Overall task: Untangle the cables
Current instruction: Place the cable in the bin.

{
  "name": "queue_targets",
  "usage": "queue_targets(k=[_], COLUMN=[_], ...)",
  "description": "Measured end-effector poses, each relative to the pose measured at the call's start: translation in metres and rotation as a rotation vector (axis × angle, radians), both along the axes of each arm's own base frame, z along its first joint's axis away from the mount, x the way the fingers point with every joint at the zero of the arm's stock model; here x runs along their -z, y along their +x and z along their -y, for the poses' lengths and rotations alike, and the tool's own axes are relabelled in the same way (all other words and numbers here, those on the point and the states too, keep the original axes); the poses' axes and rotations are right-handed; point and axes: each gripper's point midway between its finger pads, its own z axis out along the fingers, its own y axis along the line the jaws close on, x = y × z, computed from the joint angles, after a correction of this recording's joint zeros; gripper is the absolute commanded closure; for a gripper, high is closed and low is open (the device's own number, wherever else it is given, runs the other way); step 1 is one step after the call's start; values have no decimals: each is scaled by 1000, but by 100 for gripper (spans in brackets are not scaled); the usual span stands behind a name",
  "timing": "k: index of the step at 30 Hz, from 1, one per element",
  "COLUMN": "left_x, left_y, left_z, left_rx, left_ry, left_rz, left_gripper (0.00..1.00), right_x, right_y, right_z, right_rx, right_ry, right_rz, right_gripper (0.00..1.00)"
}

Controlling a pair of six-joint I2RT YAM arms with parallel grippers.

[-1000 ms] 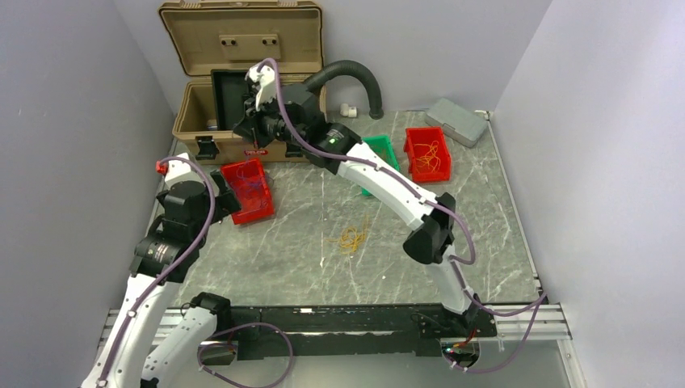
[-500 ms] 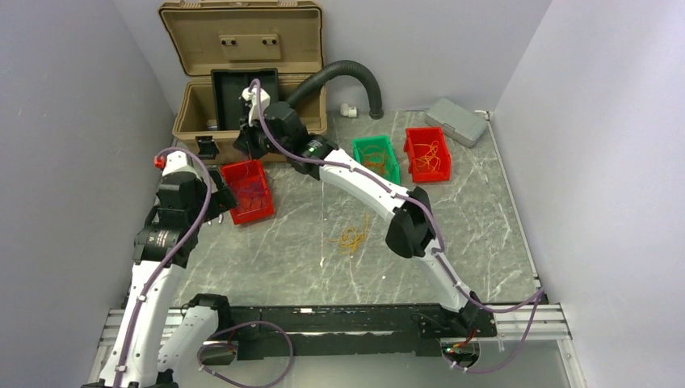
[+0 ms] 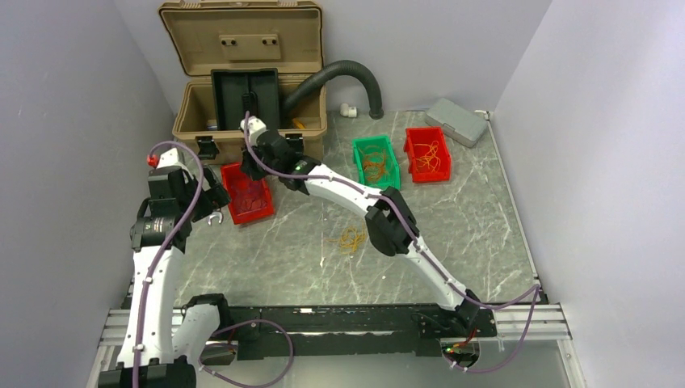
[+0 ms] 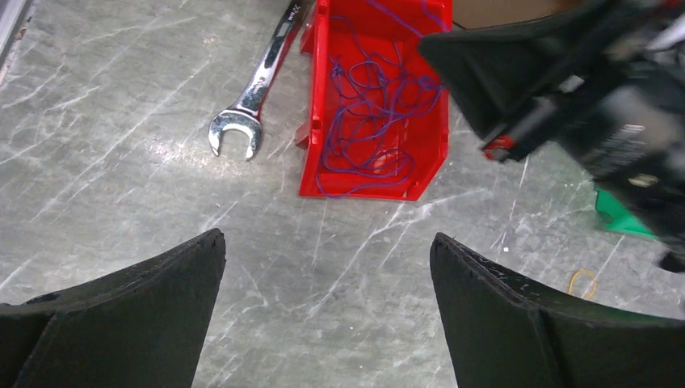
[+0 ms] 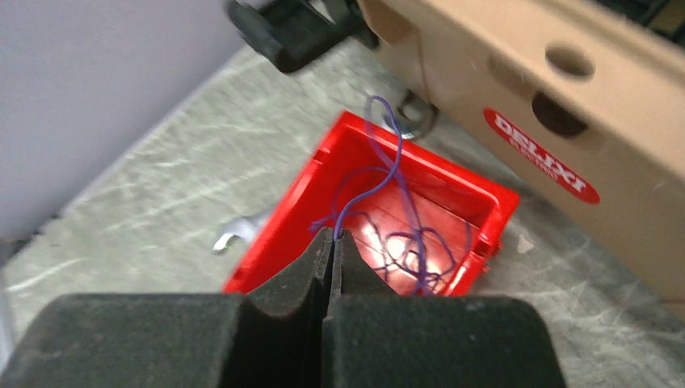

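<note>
A thin purple cable [image 5: 386, 162] loops up from my right gripper [image 5: 331, 233], which is shut on it just above the left red bin [image 5: 283, 218]. More purple cables [image 4: 367, 105] lie tangled in that bin [image 4: 315, 121]. In the top view the right gripper [image 3: 257, 171] hangs over the bin [image 3: 236, 212]. My left gripper [image 4: 325, 238] stands wide open over bare table in front of the bin, holding nothing; in the top view it [image 3: 212, 198] is left of the bin. A loose yellow cable heap [image 3: 351, 237] lies mid-table.
A steel wrench [image 4: 250, 97] lies just left of the red bin. An open tan case [image 3: 242, 81] and a black hose [image 3: 347, 73] stand behind. A green bin [image 3: 392, 153] and a second red bin [image 3: 413, 158] with cables, and a grey box [image 3: 456, 120], sit at the back right.
My right arm swung down from the tan case to the left red bin, gripper staying shut. The left arm barely moved.
</note>
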Motion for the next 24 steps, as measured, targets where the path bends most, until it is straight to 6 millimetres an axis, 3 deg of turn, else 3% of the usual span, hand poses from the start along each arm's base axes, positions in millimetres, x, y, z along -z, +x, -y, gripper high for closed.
queue_targets(k=[6, 10, 15, 17, 20, 22, 24], left_x=[0, 1, 2, 2, 3, 3, 4], left_y=[2, 6, 11, 13, 13, 14, 14], left_z=[4, 6, 8, 9, 11, 11, 13], left_rx=[24, 32, 46, 51, 58, 62, 71], left_ry=[-16, -21, -31, -35, -41, -44, -51], left_rz=[4, 4, 6, 7, 5, 7, 7], left_gripper=[1, 1, 1, 1, 1, 1, 1], right_x=[80, 107, 109, 109, 102, 86, 63], right_y=[7, -2, -13, -16, -18, -19, -22], right_z=[4, 6, 1, 0, 4, 9, 14], right_rx=[47, 41, 21, 16, 16, 19, 27], right_ry=[-169, -249, -271, -278, -285, -283, -271], right_rz=[33, 53, 70, 74, 74, 79, 86], right_gripper=[100, 100, 82, 64, 50, 39, 18])
